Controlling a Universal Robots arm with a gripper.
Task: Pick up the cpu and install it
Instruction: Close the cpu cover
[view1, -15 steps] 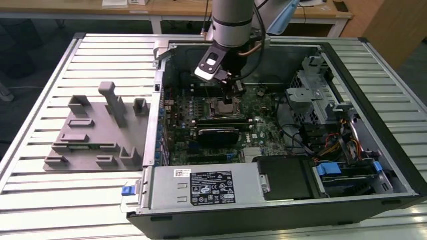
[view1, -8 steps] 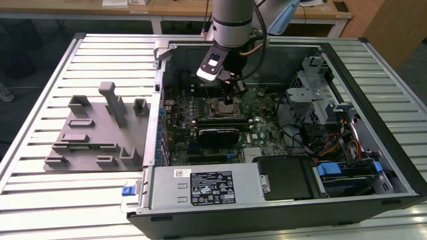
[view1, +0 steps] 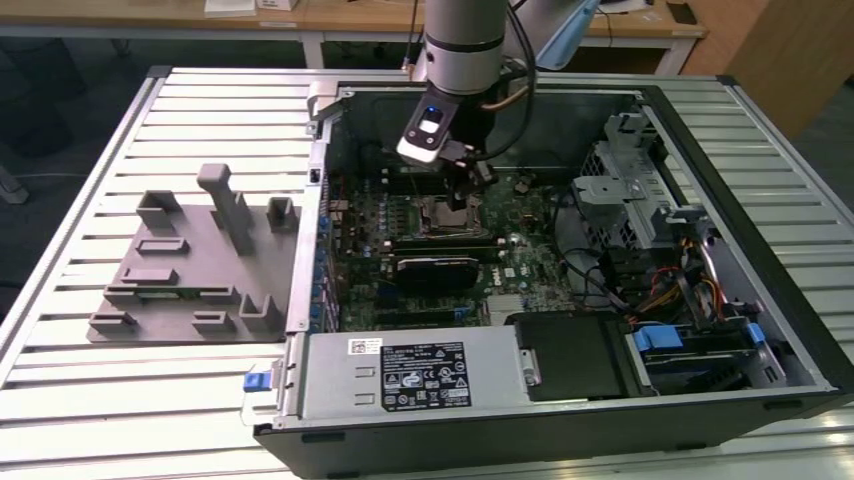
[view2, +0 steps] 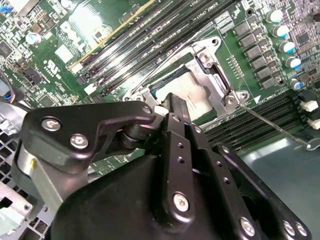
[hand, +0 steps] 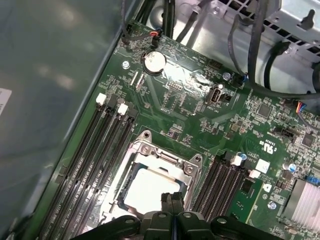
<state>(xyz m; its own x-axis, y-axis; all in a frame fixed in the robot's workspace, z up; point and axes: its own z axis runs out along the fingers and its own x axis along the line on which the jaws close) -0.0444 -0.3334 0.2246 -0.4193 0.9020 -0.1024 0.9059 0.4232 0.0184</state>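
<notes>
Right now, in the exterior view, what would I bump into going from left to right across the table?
First the grey plastic fixture → claw above the motherboard → metal drive cage.

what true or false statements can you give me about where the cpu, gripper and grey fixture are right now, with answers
1. The cpu lies in the socket on the motherboard. True.
2. The gripper hangs over the grey fixture. False: it is above the socket, inside the case.
3. The grey fixture stands inside the case. False: it rests on the table, to the exterior view's left of the case.
4. The gripper is shut. True.
</notes>
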